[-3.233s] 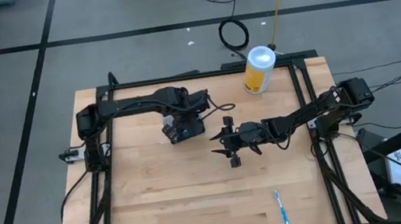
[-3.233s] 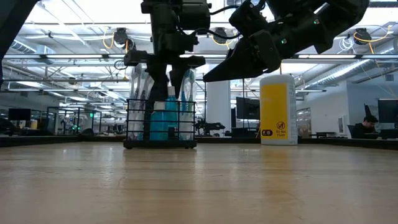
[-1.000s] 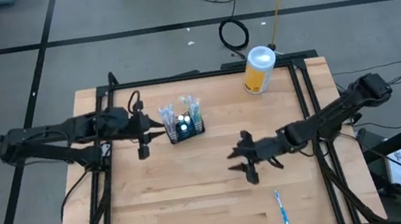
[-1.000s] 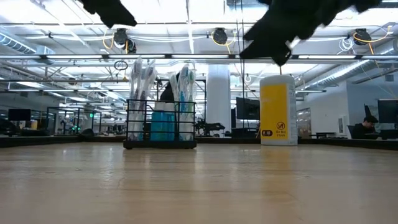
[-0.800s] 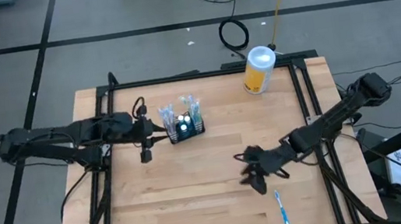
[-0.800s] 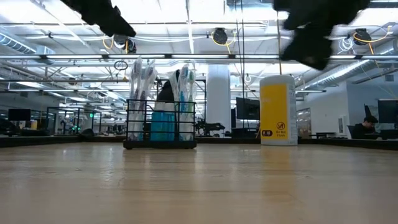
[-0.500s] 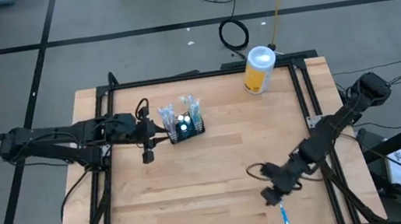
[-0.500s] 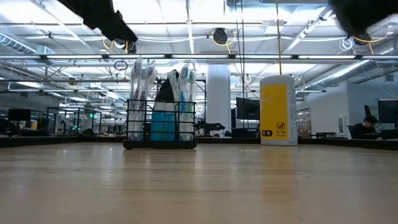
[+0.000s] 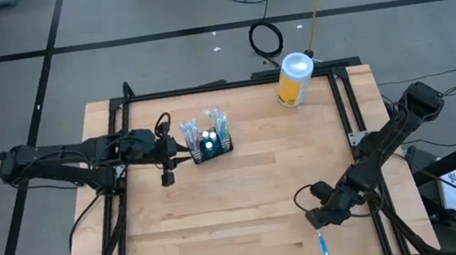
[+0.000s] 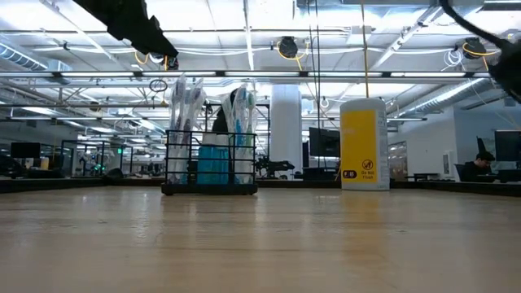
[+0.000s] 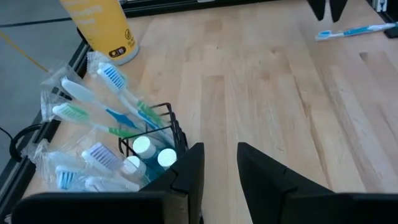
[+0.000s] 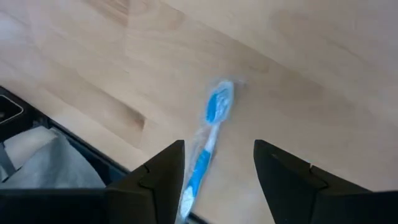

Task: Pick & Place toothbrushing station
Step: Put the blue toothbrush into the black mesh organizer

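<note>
right claw (image 9: 316,220): fingers about half open, nothing held; poised over the near right part of the table (image 9: 222,209)
brush (image 9: 323,251): white-and-blue, lying flat on the table just beyond the right claw's tips, near the front edge; in the right wrist view it is framed in the gap between the two fingers (image 12: 283,180), not touched
left claw (image 9: 164,164): narrow gap between fingers, empty; parked off the table surface just beside the caddy, on its outer left side
caddy (image 9: 211,146): black wire mesh, upright on the table, close in front of the left claw; well apart from the right claw
caddy contents: wrapped brushes (image 11: 93,118) sticking up and fanned out, teal tubes (image 10: 213,163) standing inside
canister (image 9: 295,80): yellow, white lid, upright at the far edge, well beyond both claws
</note>
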Robot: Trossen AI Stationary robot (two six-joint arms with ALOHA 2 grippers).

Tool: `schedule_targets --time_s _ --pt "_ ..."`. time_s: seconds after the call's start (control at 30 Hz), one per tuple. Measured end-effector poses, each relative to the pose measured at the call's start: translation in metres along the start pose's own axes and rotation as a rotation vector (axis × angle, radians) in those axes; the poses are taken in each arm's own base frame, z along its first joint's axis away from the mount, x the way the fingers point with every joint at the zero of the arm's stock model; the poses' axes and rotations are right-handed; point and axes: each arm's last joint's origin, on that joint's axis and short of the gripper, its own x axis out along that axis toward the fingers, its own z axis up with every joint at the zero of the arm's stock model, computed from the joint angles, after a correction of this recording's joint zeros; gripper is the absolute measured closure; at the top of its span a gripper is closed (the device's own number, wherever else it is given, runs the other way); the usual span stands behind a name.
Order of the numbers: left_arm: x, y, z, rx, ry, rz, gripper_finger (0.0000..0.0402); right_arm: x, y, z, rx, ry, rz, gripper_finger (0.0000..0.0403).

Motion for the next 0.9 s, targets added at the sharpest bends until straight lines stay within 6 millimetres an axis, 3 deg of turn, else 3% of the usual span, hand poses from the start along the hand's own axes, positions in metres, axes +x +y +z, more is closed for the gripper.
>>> schedule_targets --time_s 0.47,0.9 --pt "0.000 -0.001 0.000 -0.003 -0.006 -0.050 0.0300 0.025 -0.027 0.013 -0.059 0.018 0.113 0.0216" --pt "0.000 -0.001 0.000 -0.007 -0.006 -0.050 0.0300 0.051 -0.019 0.013 -0.189 0.076 0.165 0.0261"
